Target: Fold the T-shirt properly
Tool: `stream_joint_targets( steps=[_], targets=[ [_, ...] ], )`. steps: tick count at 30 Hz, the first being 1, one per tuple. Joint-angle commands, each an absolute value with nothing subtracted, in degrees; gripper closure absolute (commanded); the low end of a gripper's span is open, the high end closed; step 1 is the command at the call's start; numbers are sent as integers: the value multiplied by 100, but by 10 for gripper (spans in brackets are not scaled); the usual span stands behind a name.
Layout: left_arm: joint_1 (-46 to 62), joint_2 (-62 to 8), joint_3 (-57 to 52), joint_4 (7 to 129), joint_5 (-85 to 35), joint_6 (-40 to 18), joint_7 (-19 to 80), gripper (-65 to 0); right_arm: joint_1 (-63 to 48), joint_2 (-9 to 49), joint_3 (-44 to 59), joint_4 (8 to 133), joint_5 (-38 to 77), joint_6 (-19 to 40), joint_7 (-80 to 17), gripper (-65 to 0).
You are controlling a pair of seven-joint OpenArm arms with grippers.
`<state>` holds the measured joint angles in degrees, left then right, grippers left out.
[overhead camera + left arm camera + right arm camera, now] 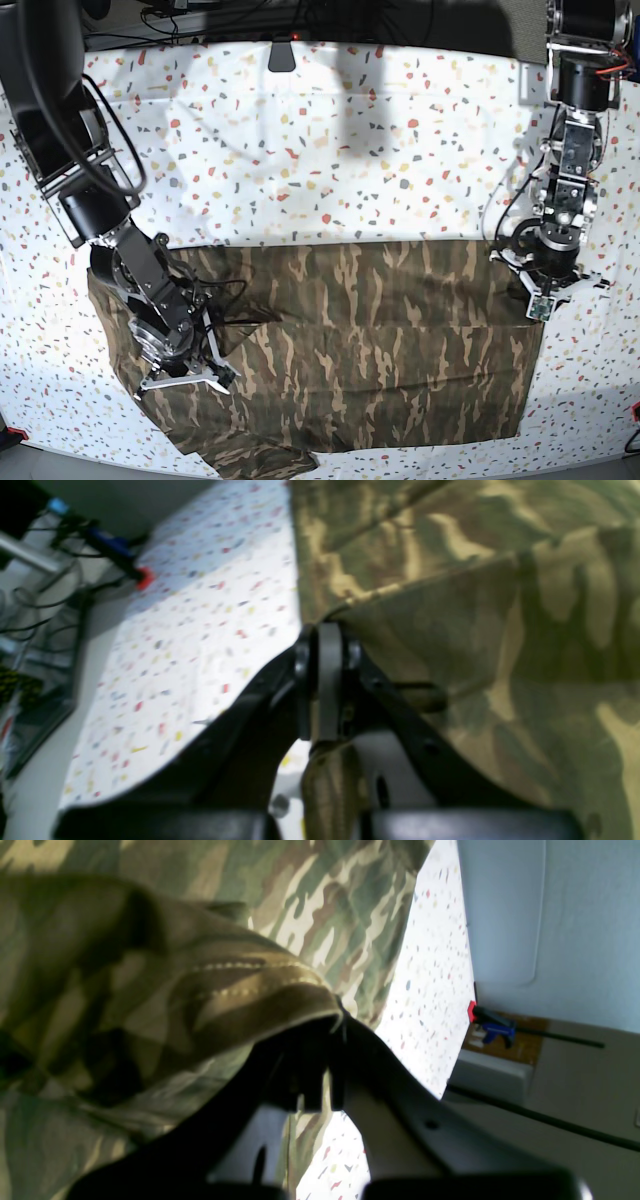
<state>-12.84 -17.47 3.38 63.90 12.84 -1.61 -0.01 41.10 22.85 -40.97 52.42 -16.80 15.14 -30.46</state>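
Both sets of jaws pinch the T-shirt point(380, 330) at opposite edges; it lies across the speckled desk point(330, 160).

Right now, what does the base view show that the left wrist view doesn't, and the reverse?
Only base: both arms, the right gripper over the shirt's edge, and the full spread of the T-shirt on the table. Only left wrist: the left gripper shut on a stitched hem, and a red-tipped clamp at the table's edge. Both: camouflage cloth on the speckled top.
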Motion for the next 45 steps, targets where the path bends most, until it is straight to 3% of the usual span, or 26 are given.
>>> stream_joint_targets(
  steps=[1, 17, 21, 23, 33, 39, 41, 45],
  targets=[
    [-1424, -1811, 305, 6479, 1302, -84, -150, 0, 4344, 2329, -4051, 5312, -1739, 1389, -2858, 0],
    [-1428, -1813, 305, 6479, 1640, -82, -130, 0, 4344, 2252, -4051, 5310, -1739, 1393, -2803, 0],
    [-1431, -1811, 305, 6479, 2589, -8, -84, -265, 4344, 2252, -4051, 5310, -1741, 1396, -2873, 0],
    [-1431, -1813, 305, 6479, 2727, 189, 67, -333, 4344, 2252, -4051, 5310, -1741, 1396, -2875, 0],
    [-1321, -1809, 305, 6479, 2694, 261, 176, -342, 4412, 2276, -4051, 5312, -1806, 1382, -2473, 0],
    [-1317, -1811, 305, 6479, 2696, 261, 427, -342, 4414, 2185, -4051, 5310, -2043, 932, -1549, -344],
    [-1317, -1811, 305, 6479, 2696, 261, 519, -342, 4427, 2141, -4051, 5310, -2338, 891, -1538, -392],
    [-1317, -1811, 305, 6479, 2694, 261, 519, -342, 4431, 2145, -4051, 5310, -2403, 303, -1594, -397]
  ],
)
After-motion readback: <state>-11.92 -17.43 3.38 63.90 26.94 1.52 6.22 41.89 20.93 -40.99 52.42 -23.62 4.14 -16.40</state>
